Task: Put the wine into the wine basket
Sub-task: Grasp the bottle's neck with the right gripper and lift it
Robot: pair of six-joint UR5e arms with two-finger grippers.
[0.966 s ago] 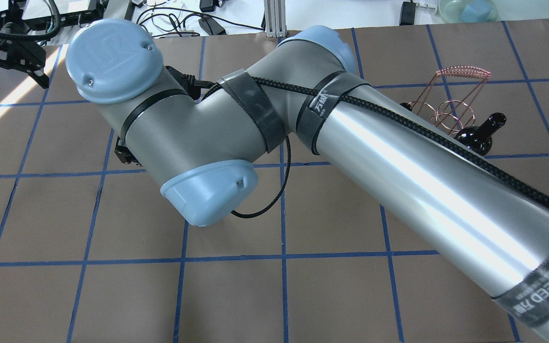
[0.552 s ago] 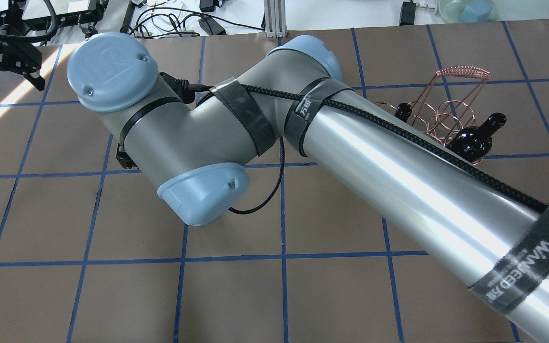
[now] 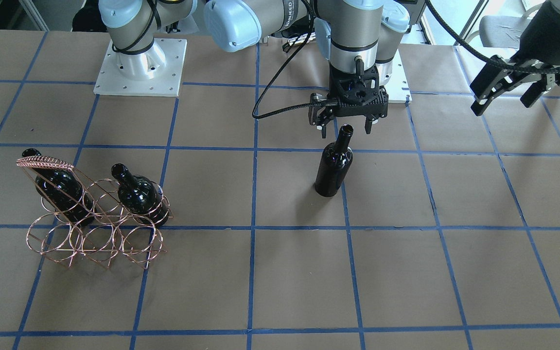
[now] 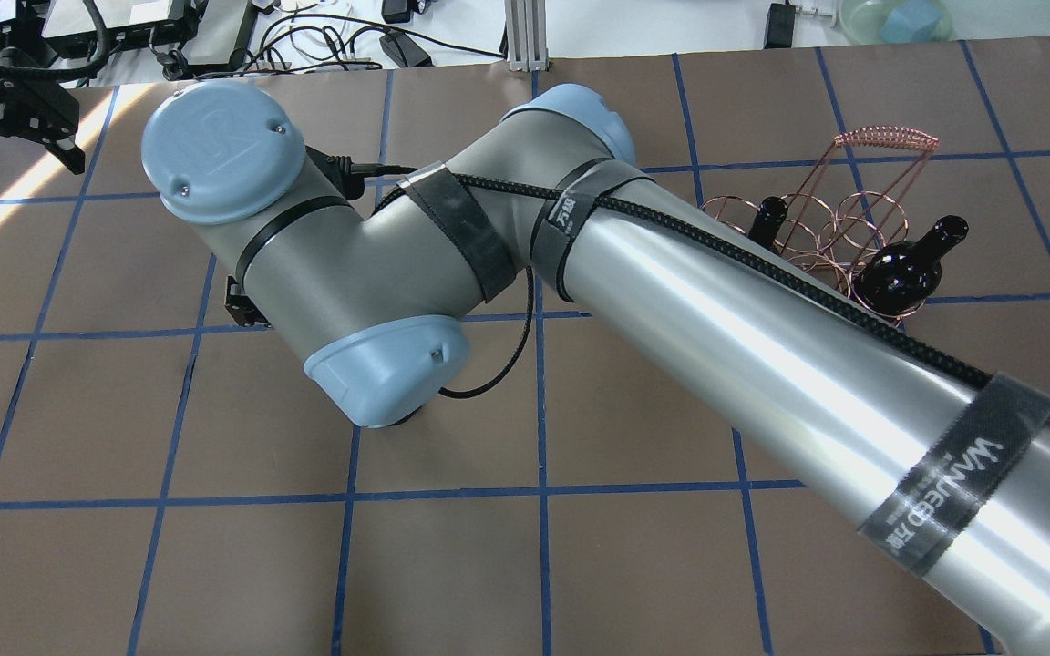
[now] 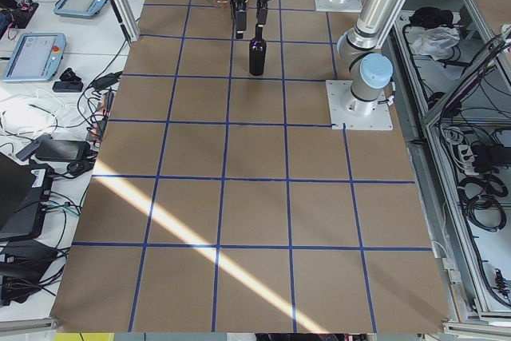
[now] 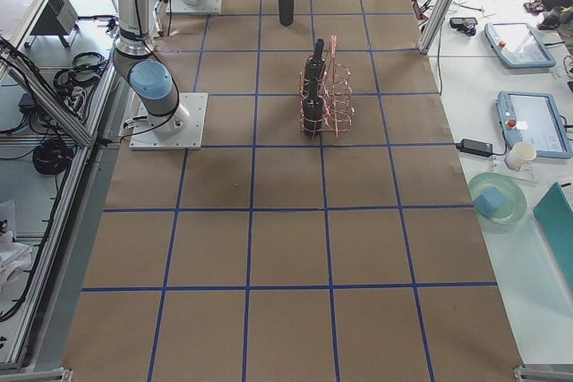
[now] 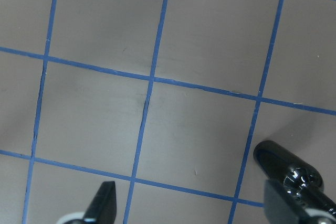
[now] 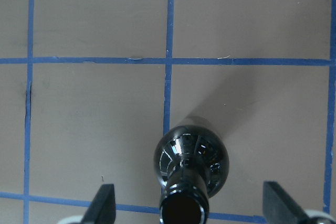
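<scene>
A near-black wine bottle (image 3: pixel 333 165) stands upright on the brown table near the middle. My right gripper (image 3: pixel 344 125) hangs open right above it, one finger on each side of the bottle's mouth and not touching it. In the right wrist view the bottle (image 8: pixel 190 163) sits between the open fingertips (image 8: pixel 105 203). The copper wire wine basket (image 3: pixel 95 233) stands far off on my right side, and it also shows in the overhead view (image 4: pixel 853 205). My left gripper (image 3: pixel 503 95) is open and empty, raised at the table's left side.
Two more dark bottles (image 3: pixel 59 187) (image 3: pixel 136 192) lie in the basket's rings. The right arm (image 4: pixel 671 301) crosses the table and hides the standing bottle in the overhead view. Cables and devices lie beyond the far table edge (image 4: pixel 352 36).
The right arm has swung slightly, its wrist shifting a little and its forearm uncovering more of the basket. The left gripper moved slightly at first, then stayed still.
</scene>
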